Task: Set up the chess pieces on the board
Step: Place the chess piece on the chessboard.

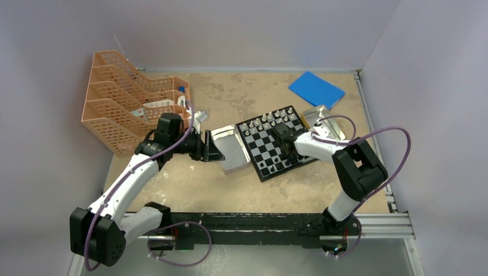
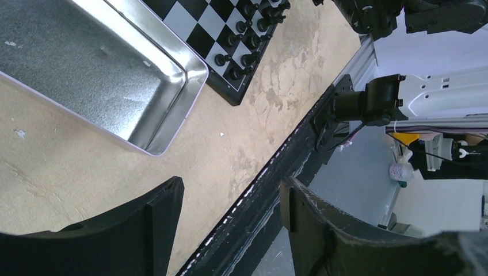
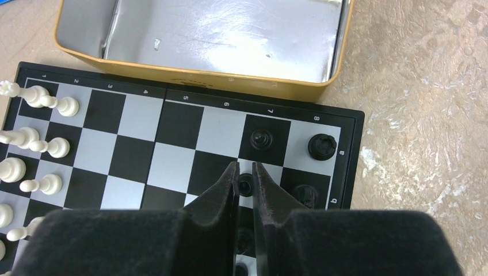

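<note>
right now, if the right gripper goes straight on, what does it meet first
Probably the black pawn showing between the tips of the right gripper, then the board; depth there is unclear.

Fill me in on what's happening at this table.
The right gripper is down at the black end of the board, nearly closed over a black pawn; whether it grips is unclear. White pieces stand in rows at the other end. The left gripper hangs open and empty beside a silver tin.

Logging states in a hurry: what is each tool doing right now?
Left tool: open, empty.
Right tool: closed, above a black pawn.
</note>
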`<action>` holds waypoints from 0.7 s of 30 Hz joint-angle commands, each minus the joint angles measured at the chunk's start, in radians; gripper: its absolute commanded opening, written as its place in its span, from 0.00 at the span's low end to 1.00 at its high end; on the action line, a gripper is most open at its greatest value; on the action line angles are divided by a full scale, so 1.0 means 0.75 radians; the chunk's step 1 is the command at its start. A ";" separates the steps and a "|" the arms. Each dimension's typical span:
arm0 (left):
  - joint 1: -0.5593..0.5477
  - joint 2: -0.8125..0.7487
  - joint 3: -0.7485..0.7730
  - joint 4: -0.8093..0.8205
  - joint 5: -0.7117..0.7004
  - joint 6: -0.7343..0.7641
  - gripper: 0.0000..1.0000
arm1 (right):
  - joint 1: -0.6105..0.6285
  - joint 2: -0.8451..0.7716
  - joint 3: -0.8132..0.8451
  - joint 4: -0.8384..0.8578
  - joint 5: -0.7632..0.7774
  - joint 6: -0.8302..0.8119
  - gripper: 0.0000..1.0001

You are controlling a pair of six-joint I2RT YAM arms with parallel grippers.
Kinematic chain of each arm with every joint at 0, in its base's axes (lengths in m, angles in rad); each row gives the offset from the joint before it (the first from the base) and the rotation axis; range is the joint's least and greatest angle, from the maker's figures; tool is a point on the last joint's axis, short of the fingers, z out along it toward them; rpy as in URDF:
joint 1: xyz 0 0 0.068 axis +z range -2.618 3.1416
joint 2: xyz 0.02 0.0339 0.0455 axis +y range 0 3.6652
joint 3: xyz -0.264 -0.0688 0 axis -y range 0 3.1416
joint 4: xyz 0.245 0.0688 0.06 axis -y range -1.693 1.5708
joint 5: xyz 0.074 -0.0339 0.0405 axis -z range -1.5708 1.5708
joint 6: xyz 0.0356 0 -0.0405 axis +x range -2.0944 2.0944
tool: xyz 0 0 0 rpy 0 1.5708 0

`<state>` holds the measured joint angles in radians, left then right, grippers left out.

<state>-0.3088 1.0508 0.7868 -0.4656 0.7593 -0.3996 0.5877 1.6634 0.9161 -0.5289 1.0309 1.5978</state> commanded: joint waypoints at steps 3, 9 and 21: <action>0.004 -0.008 -0.002 0.030 0.002 0.026 0.62 | -0.006 -0.017 -0.005 0.007 0.040 0.009 0.14; 0.003 -0.010 -0.003 0.030 -0.004 0.026 0.62 | -0.006 -0.005 0.003 0.003 0.022 -0.020 0.14; 0.003 -0.014 0.000 0.030 -0.006 0.026 0.62 | -0.004 -0.005 -0.004 -0.061 0.021 0.039 0.15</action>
<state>-0.3088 1.0508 0.7868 -0.4656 0.7517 -0.3996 0.5877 1.6718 0.9134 -0.5217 1.0267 1.5856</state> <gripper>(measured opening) 0.621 0.151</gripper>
